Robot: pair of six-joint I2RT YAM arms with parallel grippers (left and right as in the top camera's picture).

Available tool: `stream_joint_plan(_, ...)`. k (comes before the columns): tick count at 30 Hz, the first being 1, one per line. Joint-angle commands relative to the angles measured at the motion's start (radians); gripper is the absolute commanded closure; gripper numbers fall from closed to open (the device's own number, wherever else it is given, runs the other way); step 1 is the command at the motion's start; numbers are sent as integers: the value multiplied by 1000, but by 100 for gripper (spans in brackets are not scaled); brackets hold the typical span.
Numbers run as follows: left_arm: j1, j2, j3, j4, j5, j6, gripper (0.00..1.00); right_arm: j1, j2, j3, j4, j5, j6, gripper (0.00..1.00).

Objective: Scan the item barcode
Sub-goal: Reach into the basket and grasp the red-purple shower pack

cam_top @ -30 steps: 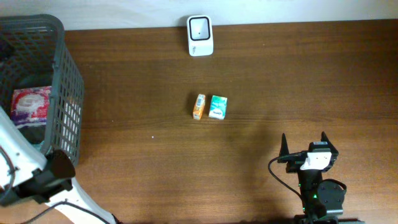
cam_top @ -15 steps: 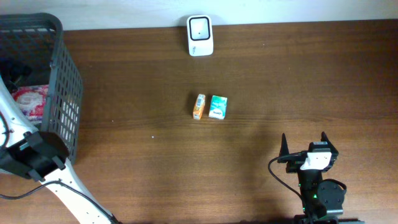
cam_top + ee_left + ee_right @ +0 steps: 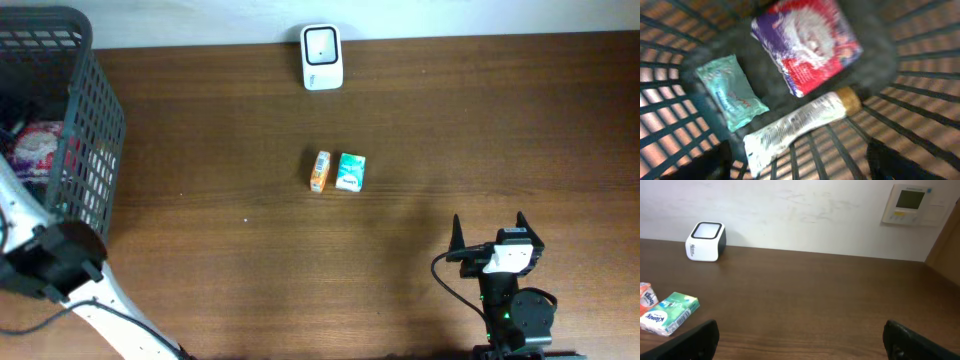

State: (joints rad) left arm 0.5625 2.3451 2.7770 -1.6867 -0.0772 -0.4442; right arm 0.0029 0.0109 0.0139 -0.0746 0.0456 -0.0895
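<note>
Since a second ago, left arm's dark wrist block higher and further left in the overhead view, basket (image 3: 95, 110) nudged and leaning left with it, red-and-white packet (image 3: 807, 42) inside sitting further up; right arm unmoved. Over the basket's inside, left pincer (image 3: 800, 157), fingers (image 3: 890, 160) wide apart at the frame's lower corners, nothing clamped, view blurred. Below it: red-and-white packet, mint-green packet (image 3: 730, 92), white tube (image 3: 800, 120) with a brown end, all loose on the basket floor. Low near the front edge of the table (image 3: 500, 120), right pincer (image 3: 800, 337), fingers spread, empty. At the back edge, scanner (image 3: 321, 57); mid-table, orange pack (image 3: 319, 171) and green pack (image 3: 351, 172) side by side, almost touching. Judged early in this round: no item picked yet, so pick, carry to scanner and barcode presentation all left; item to scan probably among the three in the basket. Kleenex legible on the mid-table packs; no brand or print legible in the basket: blur there, wall panel (image 3: 912, 204) text unreadable too.
</note>
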Motion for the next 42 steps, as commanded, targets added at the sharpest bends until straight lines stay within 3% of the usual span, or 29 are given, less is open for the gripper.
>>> stream_joint_plan(1, -6, -154, -1, -2, 15, 89, 33, 2, -7, -8, -1, 16, -5, 1)
stream_joint_plan(6, -5, -375, -290, -2, 29, 87, 54, 2, -7, -8, -1, 16, -5, 2)
stream_joint_plan(7, 0, -414, -356, -2, 18, 63, 68, 2, -7, -8, -1, 16, -5, 2)
stream_joint_plan(8, 10, -460, -436, -2, -48, -6, 95, 2, -7, -8, -1, 16, -5, 2)
stream_joint_plan(9, 21, -485, -491, -2, -89, -58, 97, 2, -7, -8, -1, 16, -5, 2)
stream_joint_plan(20, 36, -515, -839, -2, -8, -78, 100, 2, -7, -8, -1, 16, -5, 1)
stream_joint_plan(24, 36, -566, -893, -2, -3, -79, 100, 2, -7, -8, -1, 16, -5, 2)
stream_joint_plan(32, 36, -833, -1034, 0, 2, -117, 100, 2, -7, -8, -1, 16, -5, 1)
stream_joint_plan(42, 83, -853, -1125, -2, -91, -200, 100, 2, -7, -8, -1, 16, -5, 1)
